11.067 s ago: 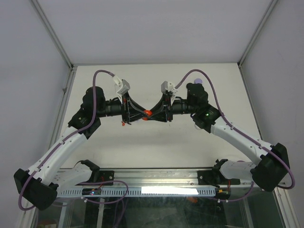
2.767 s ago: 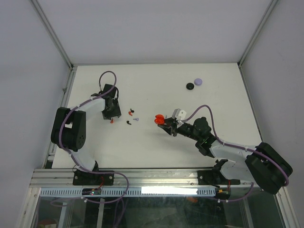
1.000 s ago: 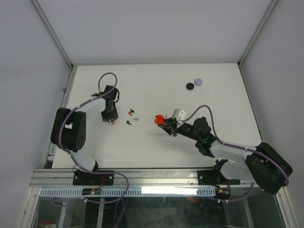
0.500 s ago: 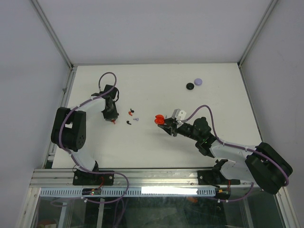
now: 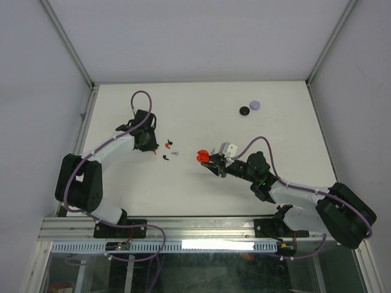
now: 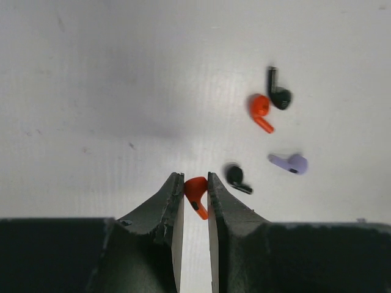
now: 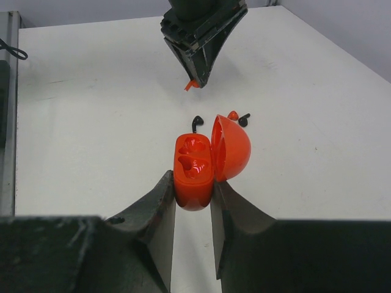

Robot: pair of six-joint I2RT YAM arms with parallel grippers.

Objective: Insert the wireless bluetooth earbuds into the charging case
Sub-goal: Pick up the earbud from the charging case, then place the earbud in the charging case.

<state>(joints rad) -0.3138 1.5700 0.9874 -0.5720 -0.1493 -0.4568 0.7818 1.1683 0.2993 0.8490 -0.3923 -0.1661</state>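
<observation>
Top view: a white tabletop point(image 5: 201, 116) sits between pale grey walls point(image 5: 36, 73). The left arm's elbow has swung outward since half a second ago.

Left wrist: the left gripper point(image 6: 195, 183) pinches a tiny red stemmed plastic earbud point(image 6: 194, 188), and four loose earbuds point(image 6: 279, 96) lie ahead of it.

Right wrist: the right gripper point(image 7: 193, 183) clamps an open glossy red plastic charging case point(image 7: 194, 160).

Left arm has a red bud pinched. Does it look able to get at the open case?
Likely yes. The case, gripped by the right gripper, has its lid swung aside and both sockets showing, facing the left gripper and its red bud. Only loose buds lie on the table between.
</observation>
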